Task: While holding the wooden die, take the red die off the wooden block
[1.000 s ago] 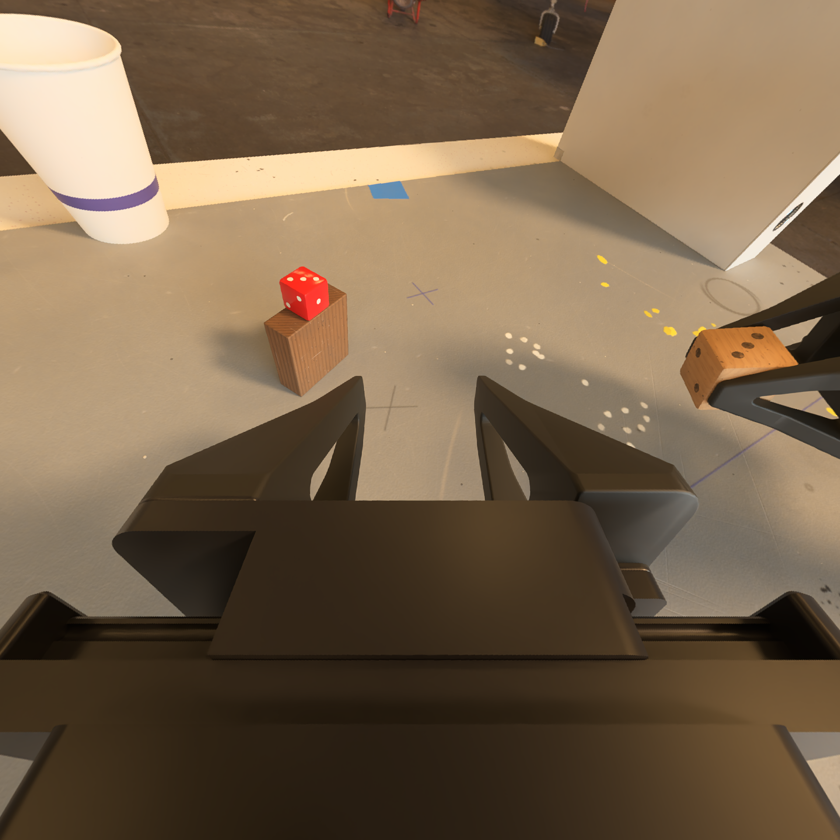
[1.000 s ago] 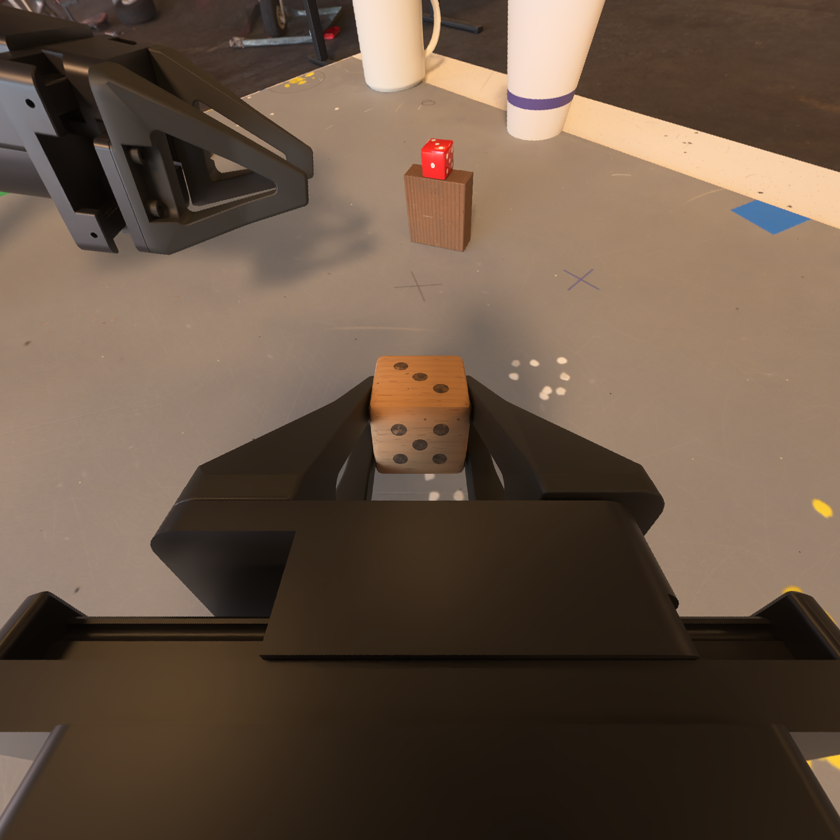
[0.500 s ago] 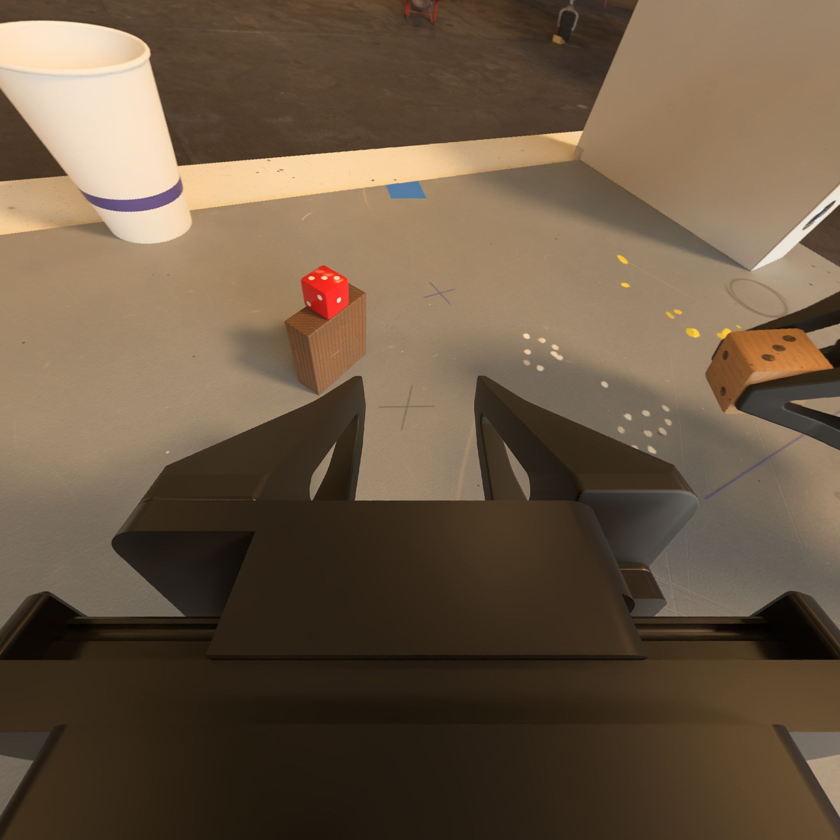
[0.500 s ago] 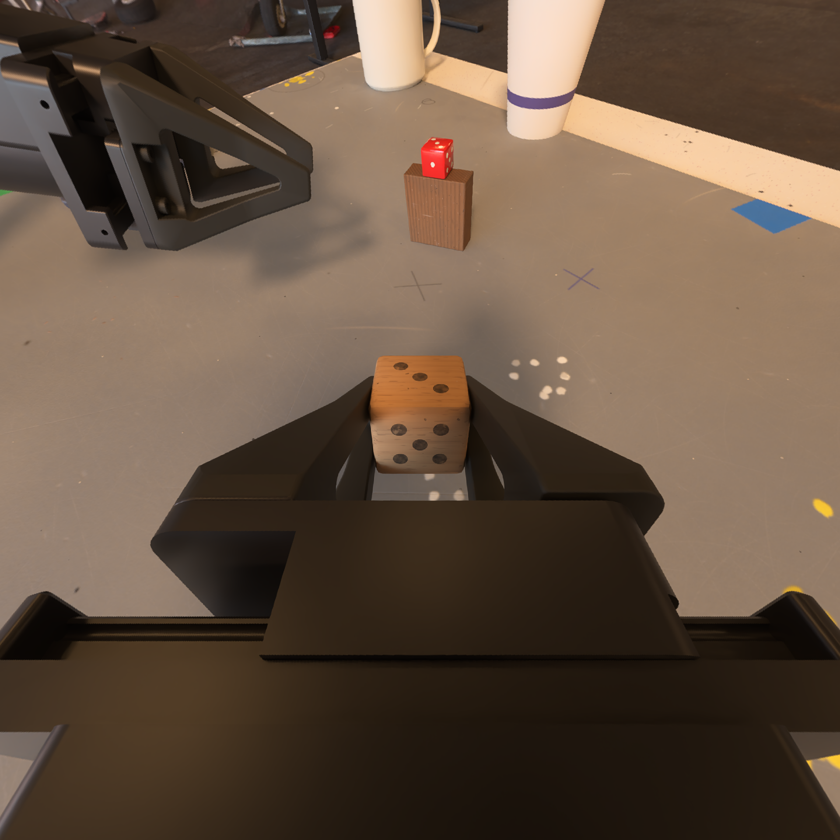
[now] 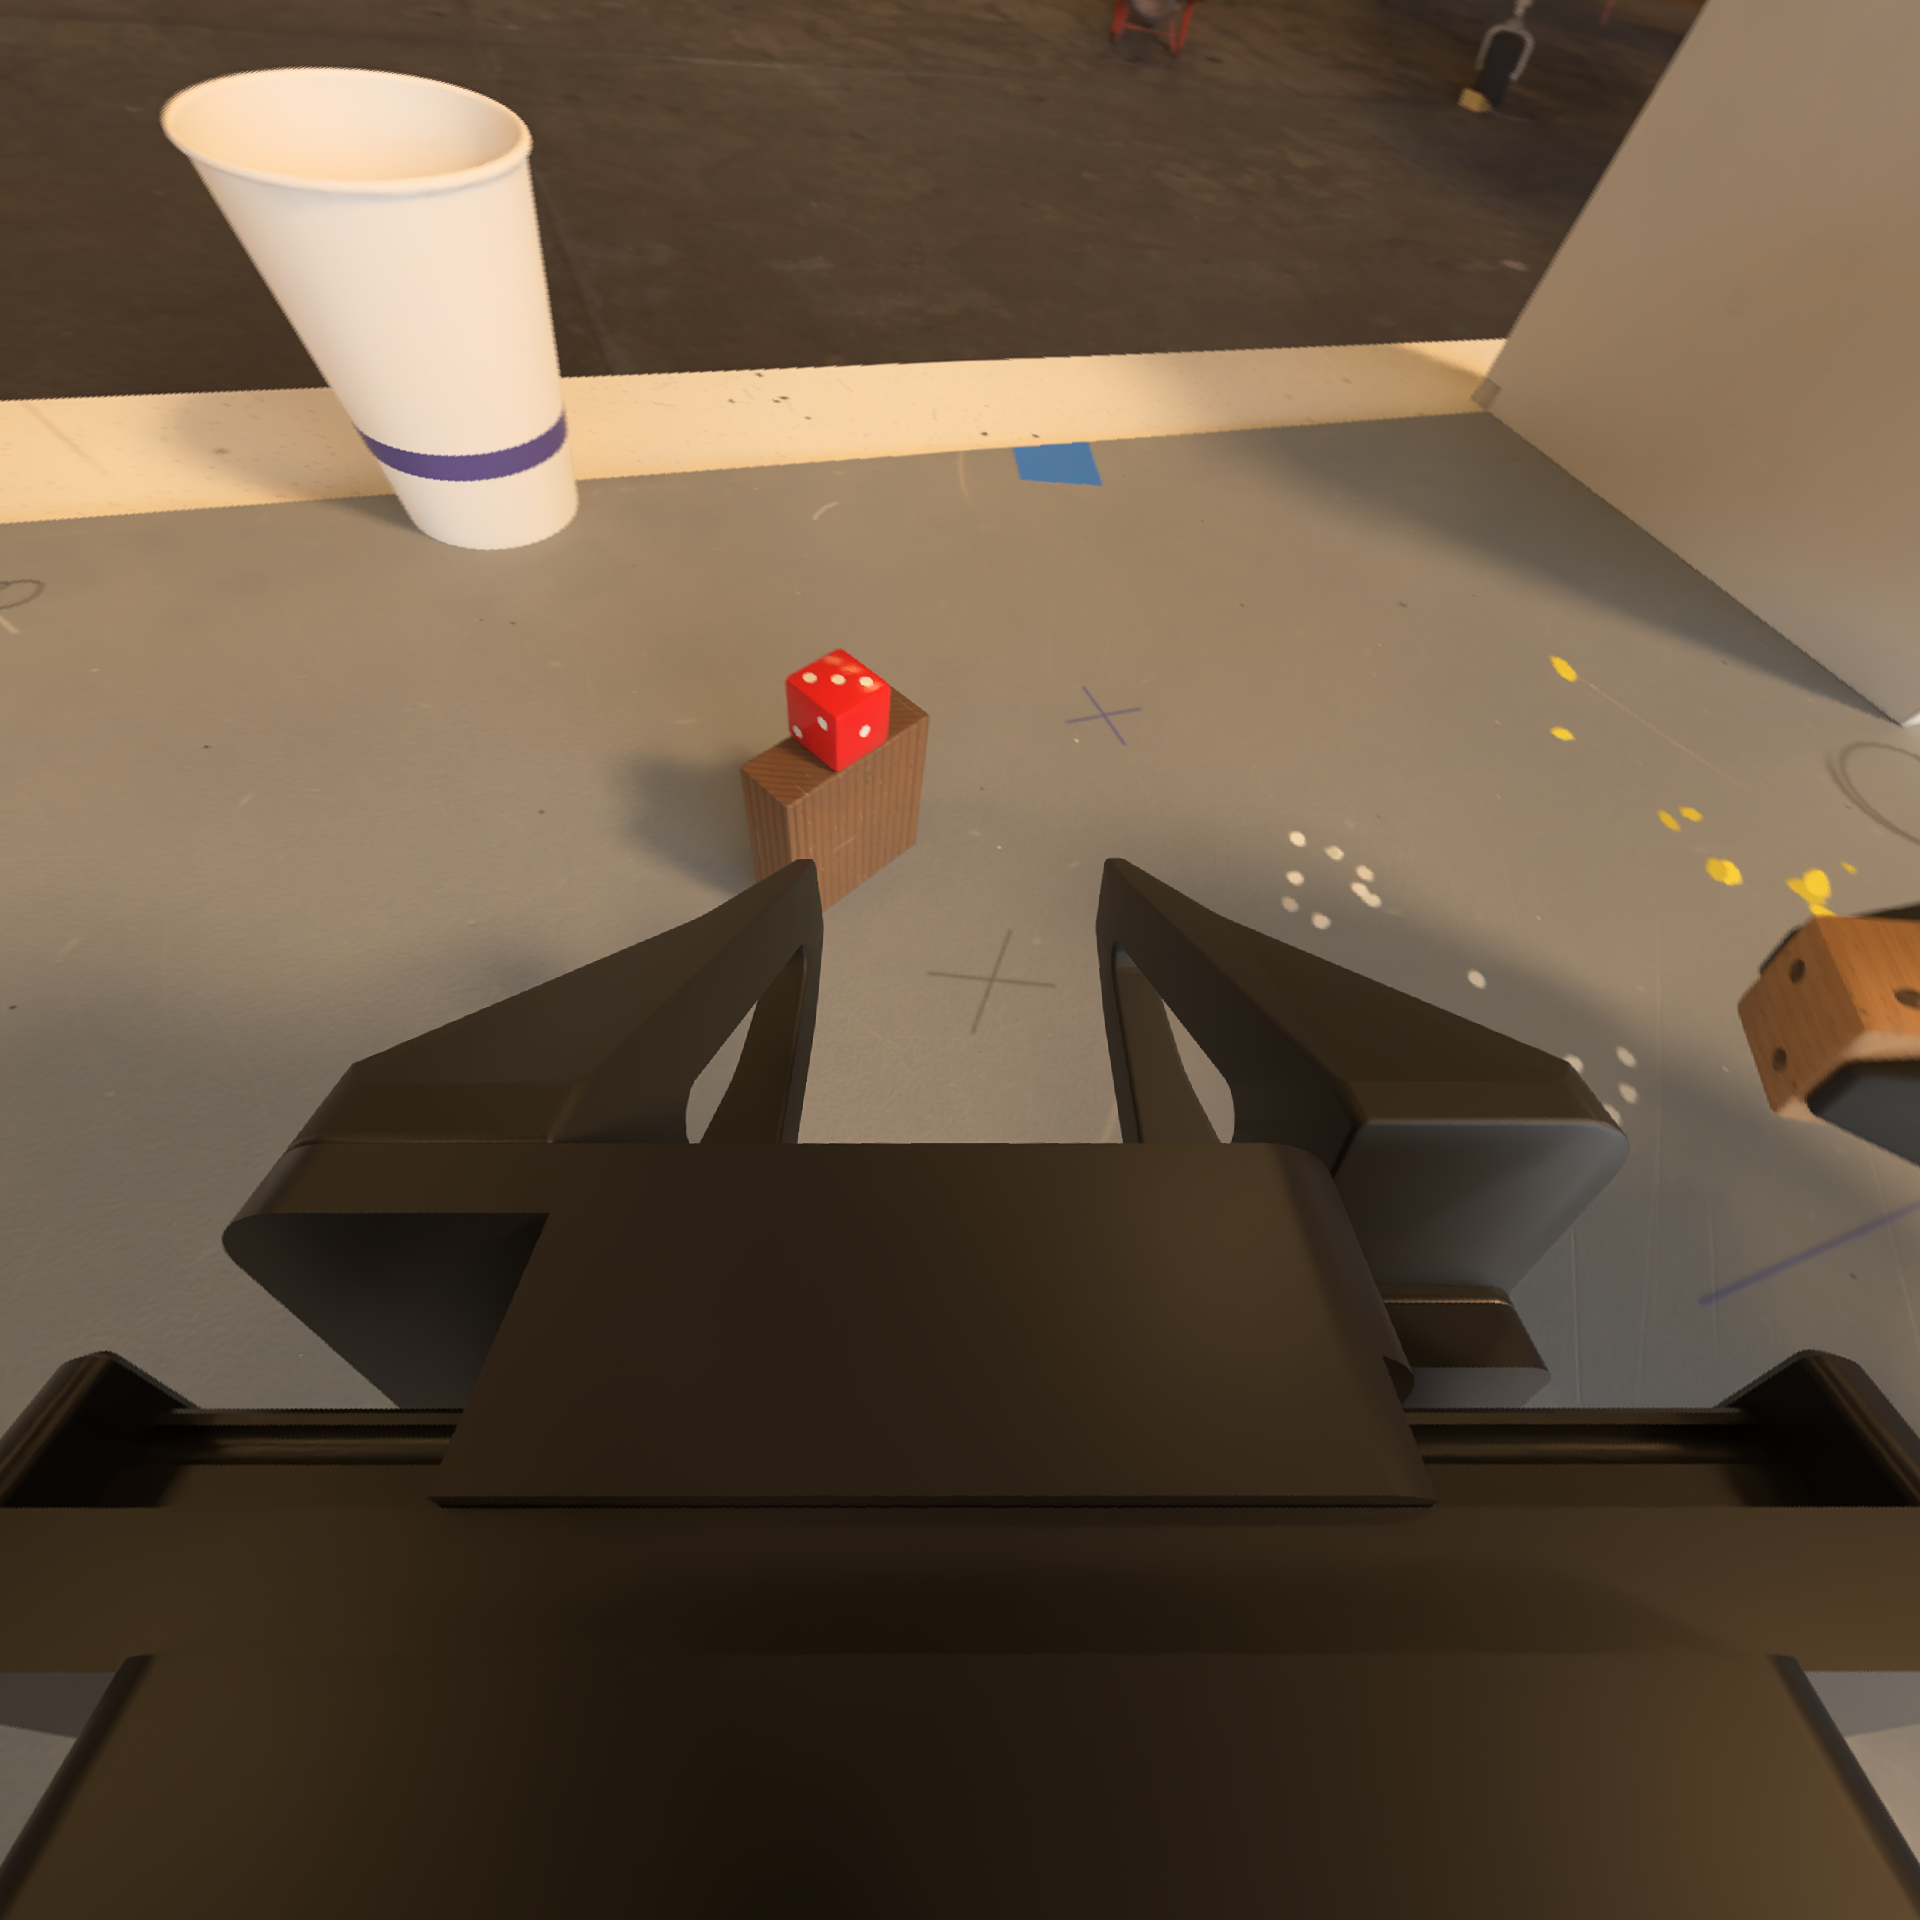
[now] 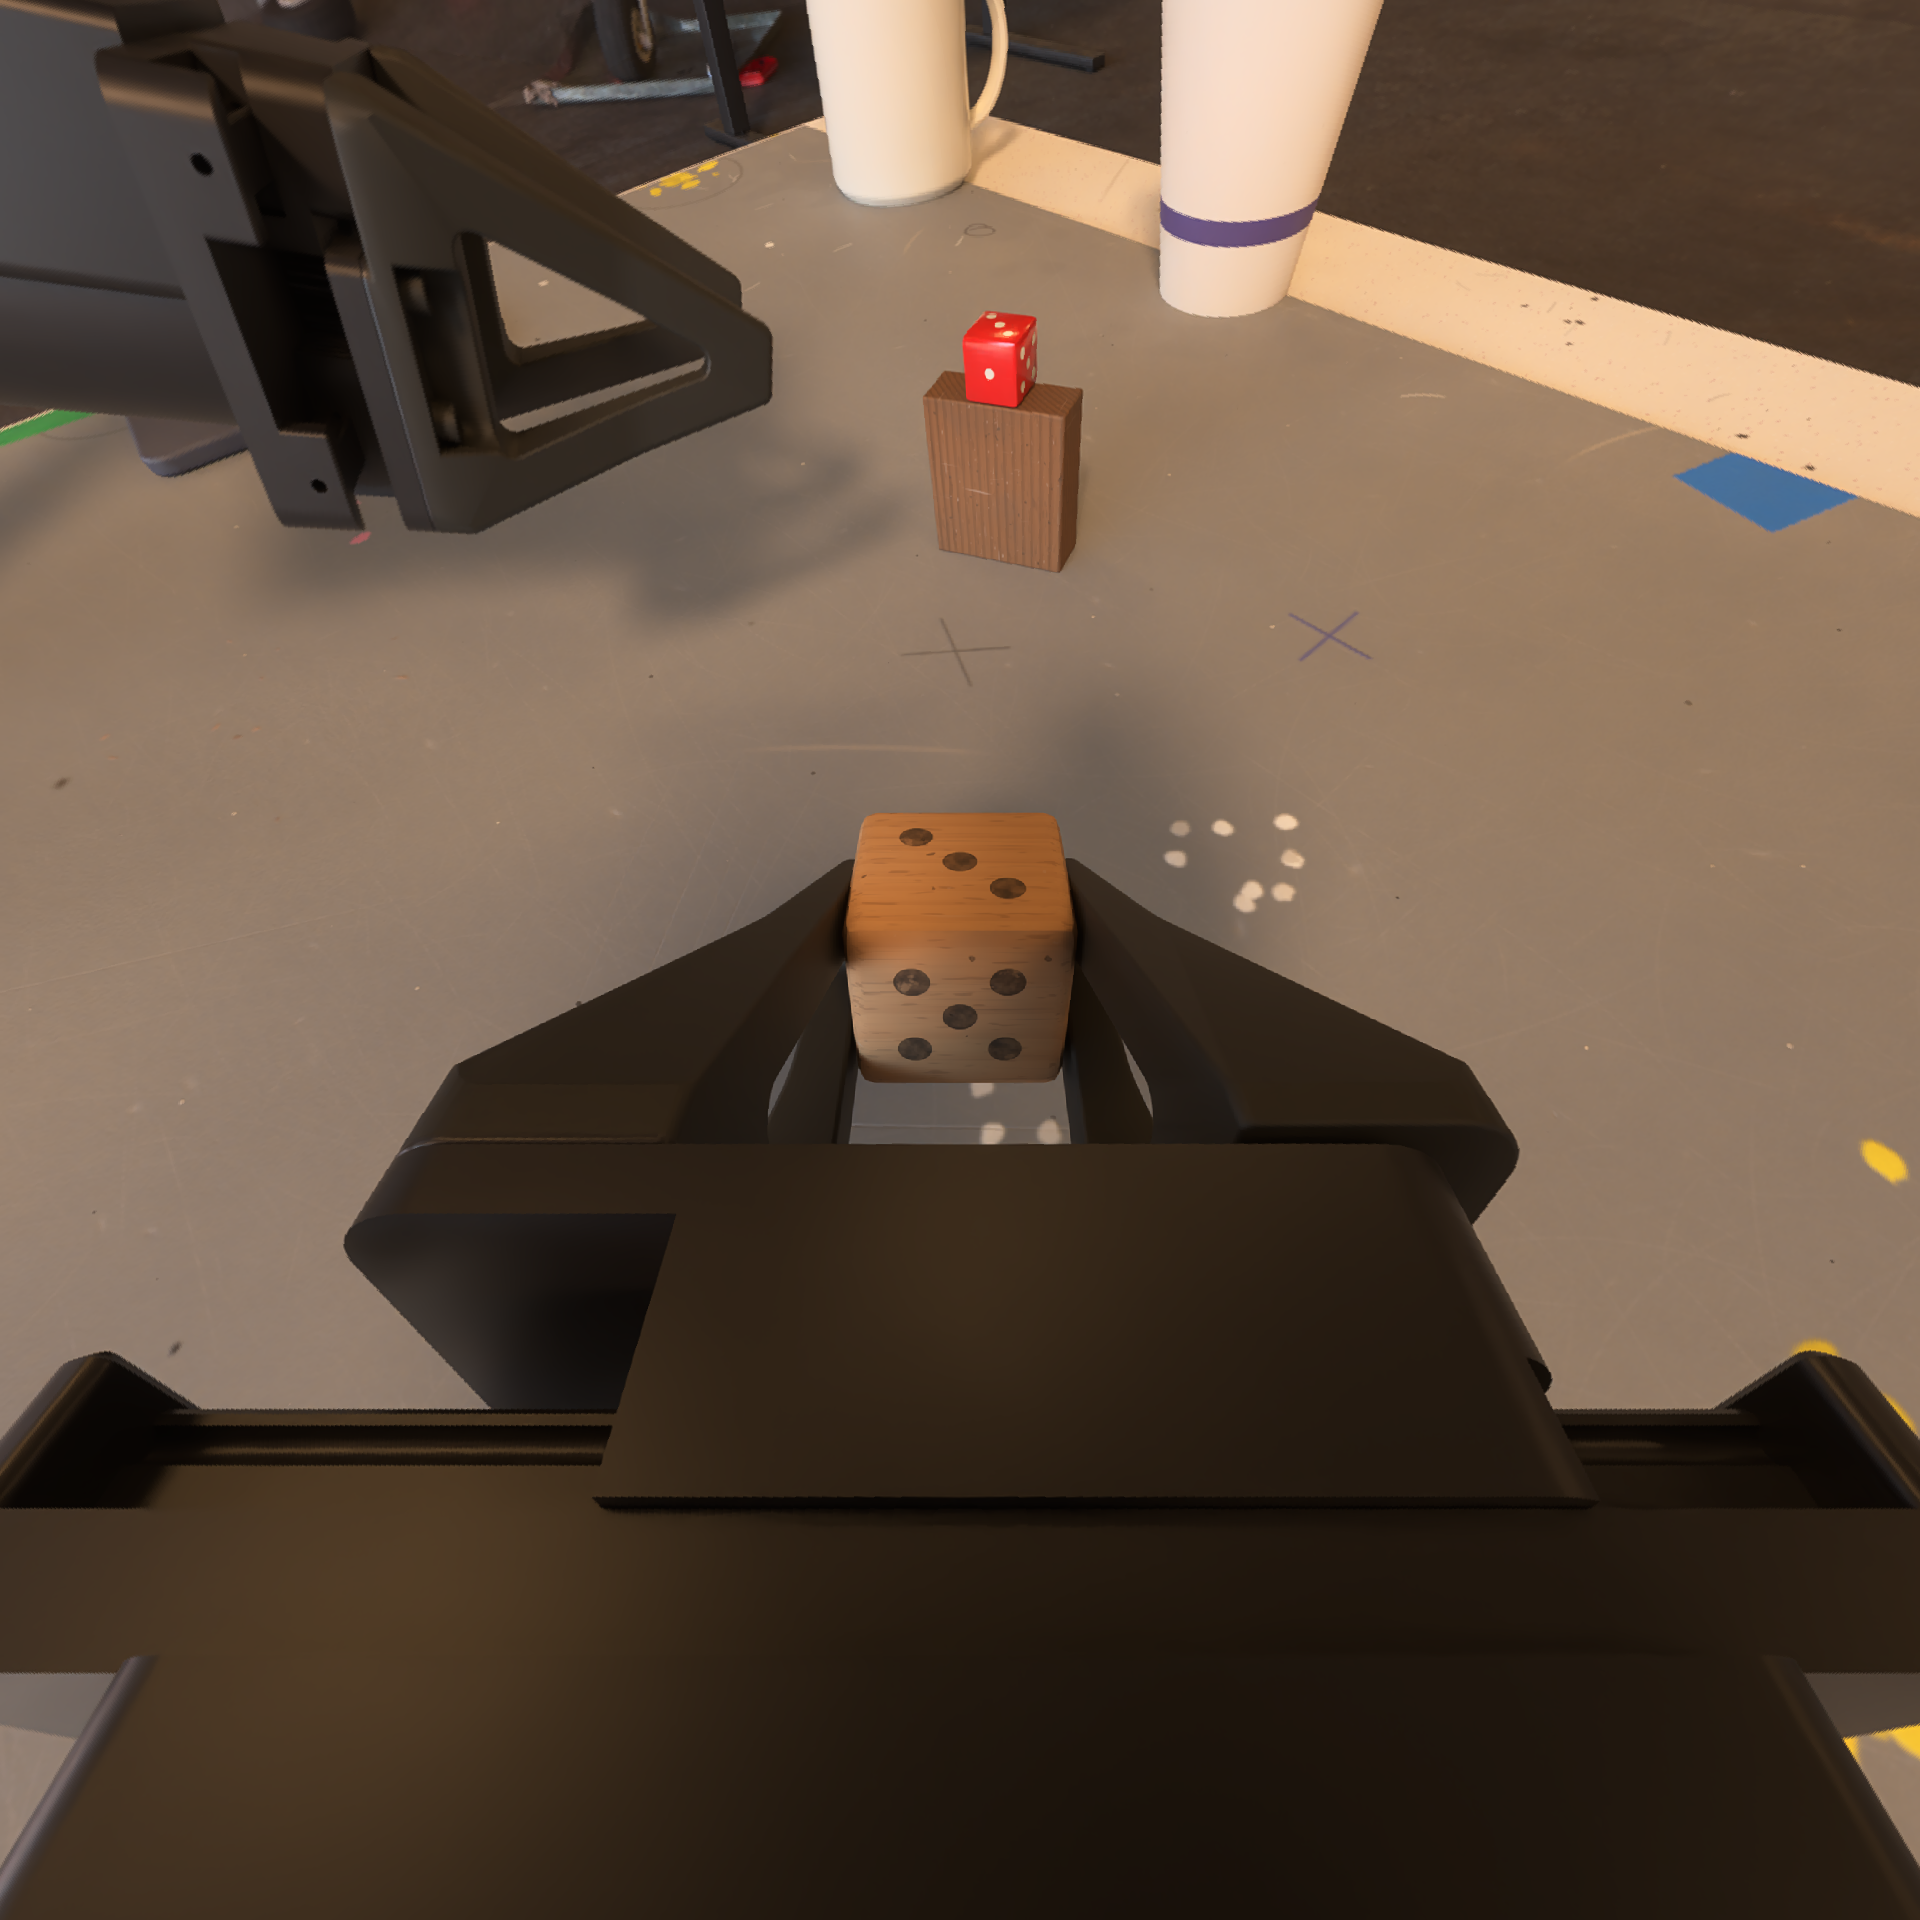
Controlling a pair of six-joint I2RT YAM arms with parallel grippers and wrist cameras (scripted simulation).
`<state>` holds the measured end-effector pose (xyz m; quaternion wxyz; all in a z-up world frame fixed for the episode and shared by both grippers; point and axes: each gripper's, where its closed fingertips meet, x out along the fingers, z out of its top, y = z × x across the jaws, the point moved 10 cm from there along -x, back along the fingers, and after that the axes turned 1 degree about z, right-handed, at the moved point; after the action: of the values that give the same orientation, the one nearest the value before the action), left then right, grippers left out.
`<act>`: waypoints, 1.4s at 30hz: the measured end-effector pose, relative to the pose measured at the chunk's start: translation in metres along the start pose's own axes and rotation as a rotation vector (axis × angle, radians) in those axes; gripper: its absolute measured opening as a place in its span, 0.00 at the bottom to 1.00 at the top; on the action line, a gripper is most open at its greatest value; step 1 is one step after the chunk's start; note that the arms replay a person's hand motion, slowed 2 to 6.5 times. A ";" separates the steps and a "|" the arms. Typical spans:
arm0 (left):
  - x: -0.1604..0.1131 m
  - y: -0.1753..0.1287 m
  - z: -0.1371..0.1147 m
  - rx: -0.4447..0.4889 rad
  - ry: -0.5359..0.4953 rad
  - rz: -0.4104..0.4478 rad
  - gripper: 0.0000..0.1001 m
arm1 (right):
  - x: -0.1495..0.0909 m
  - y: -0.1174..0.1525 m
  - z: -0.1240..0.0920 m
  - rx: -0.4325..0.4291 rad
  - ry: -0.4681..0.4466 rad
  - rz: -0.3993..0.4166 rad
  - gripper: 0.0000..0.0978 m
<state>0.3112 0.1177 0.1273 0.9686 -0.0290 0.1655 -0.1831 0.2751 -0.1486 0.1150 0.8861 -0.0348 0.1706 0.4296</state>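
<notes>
right claw [image 6: 958, 966] clamped on the wooden die [image 6: 958, 940], left claw [image 5: 961, 904] wide and empty | red die [image 5: 837, 709] sits on the wooden block [image 5: 847, 816] at 11 o'clock from my left claw | looks tiny, light, hard, probably slick: I'd pinch opposite flat faces | block's far side hidden, wooden die cut off in left view

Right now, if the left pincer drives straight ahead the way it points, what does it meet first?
Probably the brown ridged wooden block: the open left pincer has its left fingertip just short of the block's lower corner. The small red die sits higher. Depth is uncertain.
</notes>
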 end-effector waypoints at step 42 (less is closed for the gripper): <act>0.044 -0.008 0.004 -0.130 0.012 0.097 0.51 | -0.006 -0.010 0.000 0.048 -0.022 0.003 0.31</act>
<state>0.3489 0.0943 0.1185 0.9715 -0.0825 0.1839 -0.1251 0.2793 -0.1593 0.1163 0.8878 -0.0083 0.1711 0.4272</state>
